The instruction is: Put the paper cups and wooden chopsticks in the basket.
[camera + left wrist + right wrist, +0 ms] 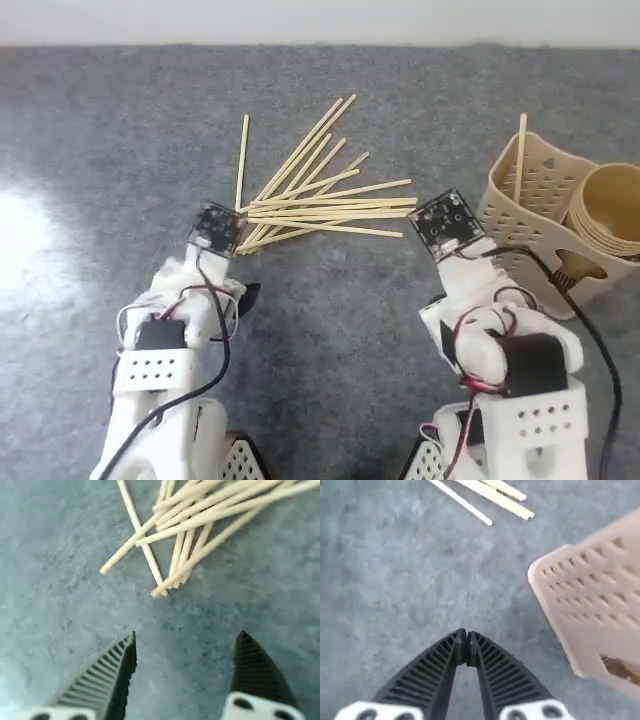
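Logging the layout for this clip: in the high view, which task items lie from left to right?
Loose wooden chopsticks → single chopstick standing in the basket → stacked paper cups.

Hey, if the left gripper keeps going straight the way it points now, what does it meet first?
Probably the near ends of the chopsticks, which lie right ahead of the open left gripper. Its height is unclear, so it may touch the grey mat first.

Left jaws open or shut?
Open. Left gripper: jaws wide apart, nothing between them, just short of the chopsticks.
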`<control>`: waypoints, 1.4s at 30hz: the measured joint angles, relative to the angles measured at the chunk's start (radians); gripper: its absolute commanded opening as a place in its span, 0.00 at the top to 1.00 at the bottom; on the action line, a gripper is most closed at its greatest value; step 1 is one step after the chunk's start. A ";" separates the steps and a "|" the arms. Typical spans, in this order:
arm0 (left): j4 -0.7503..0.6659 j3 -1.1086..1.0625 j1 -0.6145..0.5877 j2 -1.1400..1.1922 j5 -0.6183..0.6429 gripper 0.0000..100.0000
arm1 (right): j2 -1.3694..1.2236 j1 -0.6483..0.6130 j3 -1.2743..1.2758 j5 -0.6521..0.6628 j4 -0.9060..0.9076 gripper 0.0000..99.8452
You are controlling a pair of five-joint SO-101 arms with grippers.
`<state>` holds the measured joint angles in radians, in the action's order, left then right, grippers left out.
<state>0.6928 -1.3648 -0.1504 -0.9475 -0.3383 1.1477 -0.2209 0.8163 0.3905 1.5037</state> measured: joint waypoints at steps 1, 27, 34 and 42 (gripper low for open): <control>0.017 0.040 0.002 0.000 -0.031 0.70 | 0.000 -0.005 0.026 0.012 -0.021 0.99; 0.615 1.418 0.381 1.120 -0.634 0.70 | 0.005 0.048 0.555 -0.032 -0.664 0.99; 0.617 1.571 0.413 1.366 -0.651 0.70 | 0.005 0.043 0.557 -0.032 -0.669 0.99; 0.555 1.660 0.411 1.548 -0.643 0.70 | 0.005 0.043 0.557 -0.032 -0.669 0.99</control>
<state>1.2482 0.2954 0.2608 0.6007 -0.9812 1.1523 -0.1780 1.3732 0.3583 0.8347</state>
